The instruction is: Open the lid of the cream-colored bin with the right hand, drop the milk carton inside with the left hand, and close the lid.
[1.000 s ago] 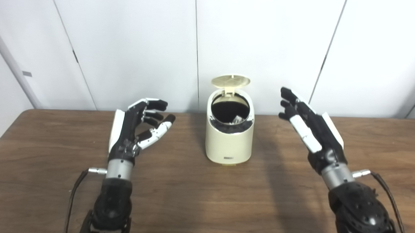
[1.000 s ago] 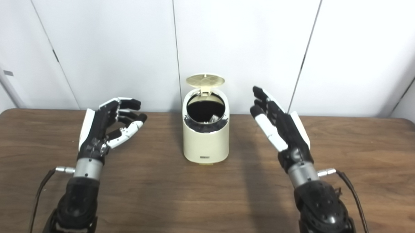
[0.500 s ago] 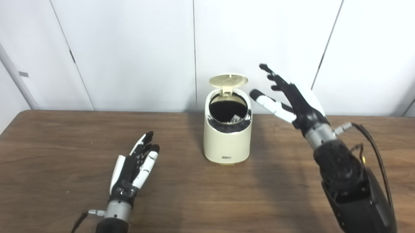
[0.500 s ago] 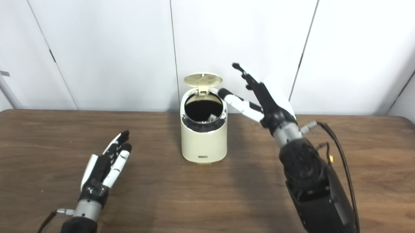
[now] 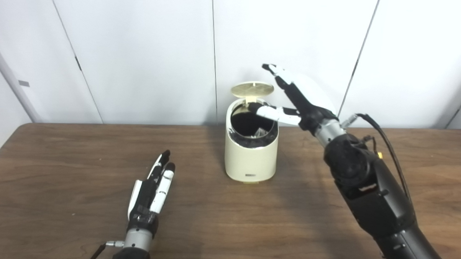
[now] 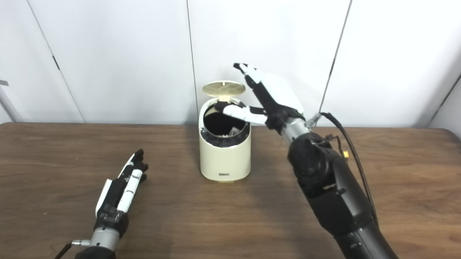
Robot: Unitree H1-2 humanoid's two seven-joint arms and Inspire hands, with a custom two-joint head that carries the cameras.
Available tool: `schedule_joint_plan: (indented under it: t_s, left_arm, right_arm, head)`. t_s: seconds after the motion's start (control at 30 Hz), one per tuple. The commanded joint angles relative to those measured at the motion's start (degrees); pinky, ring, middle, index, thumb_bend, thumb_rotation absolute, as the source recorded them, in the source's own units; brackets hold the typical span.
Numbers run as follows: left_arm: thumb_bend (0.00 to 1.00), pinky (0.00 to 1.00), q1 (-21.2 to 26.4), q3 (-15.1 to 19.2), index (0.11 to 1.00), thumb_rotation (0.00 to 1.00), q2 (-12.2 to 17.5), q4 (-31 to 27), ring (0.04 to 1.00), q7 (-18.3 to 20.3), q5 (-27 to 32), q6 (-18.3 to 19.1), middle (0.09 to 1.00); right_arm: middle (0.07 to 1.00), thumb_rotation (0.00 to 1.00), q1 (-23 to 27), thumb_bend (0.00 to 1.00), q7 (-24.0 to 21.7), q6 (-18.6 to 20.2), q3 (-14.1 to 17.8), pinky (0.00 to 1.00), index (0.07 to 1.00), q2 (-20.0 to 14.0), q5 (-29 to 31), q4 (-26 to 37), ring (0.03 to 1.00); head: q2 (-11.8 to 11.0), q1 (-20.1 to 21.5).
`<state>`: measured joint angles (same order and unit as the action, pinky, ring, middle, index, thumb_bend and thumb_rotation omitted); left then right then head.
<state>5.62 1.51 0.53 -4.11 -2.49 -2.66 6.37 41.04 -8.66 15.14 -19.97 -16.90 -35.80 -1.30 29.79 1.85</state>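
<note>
The cream-colored bin (image 5: pixel 250 157) stands at the middle back of the wooden table (image 5: pixel 60 158). Its round lid (image 5: pixel 252 89) is tipped up and back, leaving the dark mouth open. A pale, crumpled shape, probably the milk carton (image 5: pixel 262 132), shows inside the bin. My right hand (image 5: pixel 293 99) is raised at the bin's upper right, open; its thumb reaches over the rim and its fingers rise beside the lid. My left hand (image 5: pixel 151 190) rests low over the table at the front left, open and flat, holding nothing.
White wall panels (image 5: pixel 141 46) stand right behind the table. A black cable (image 5: pixel 383 138) loops off my right forearm. Bare wooden tabletop lies on both sides of the bin and in front of it.
My right hand has swung left, from beside the bin to its rim and lid. My left hand has dropped back toward me and flattened. The lid stays up.
</note>
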Motion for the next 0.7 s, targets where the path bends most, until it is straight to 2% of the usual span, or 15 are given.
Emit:
schedule_joint_plan:
  t_s: [0.0,0.17,0.33,0.43,0.67]
  left_arm:
    - [0.48,0.95,1.2,0.1,1.000,0.83,-0.4,-0.7,0.934,-0.5,0.0,-2.4,0.982]
    - [0.47,0.93,1.3,0.1,1.000,0.83,-0.9,-0.4,0.924,-0.6,0.2,-2.4,0.974]
    - [0.45,0.93,1.7,0.2,1.000,0.82,-0.8,0.0,0.926,-0.4,0.4,-2.2,0.983]
    - [0.45,0.89,1.9,0.6,1.000,0.79,-1.2,0.1,0.921,-0.6,1.1,-1.8,0.985]
    - [0.45,0.87,2.0,1.3,1.000,0.76,-1.5,0.3,0.914,-0.9,1.4,-2.1,0.985]
  right_arm:
    - [0.994,0.89,3.7,0.61,-0.1,-1.8,-0.2,0.94,0.959,-0.8,-2.5,1.3,1.000]
    - [0.962,0.82,2.3,0.60,-2.5,-0.7,-0.3,0.96,0.916,-1.5,-5.4,5.6,1.000]
    - [0.942,0.81,0.3,0.61,-5.1,0.8,0.1,0.94,0.889,-2.8,-9.8,10.8,1.000]
    - [0.948,0.82,-1.1,0.60,-6.9,2.1,1.0,0.94,0.869,-3.4,-11.5,13.4,1.000]
    - [0.971,0.82,-3.5,0.59,-9.3,3.1,2.7,0.95,0.813,-3.2,-14.2,16.6,1.000]
  head:
    - [0.0,0.1]
    - [-0.2,-0.2]
    - [-0.3,-0.1]
    - [-0.4,-0.1]
    - [-0.2,-0.1]
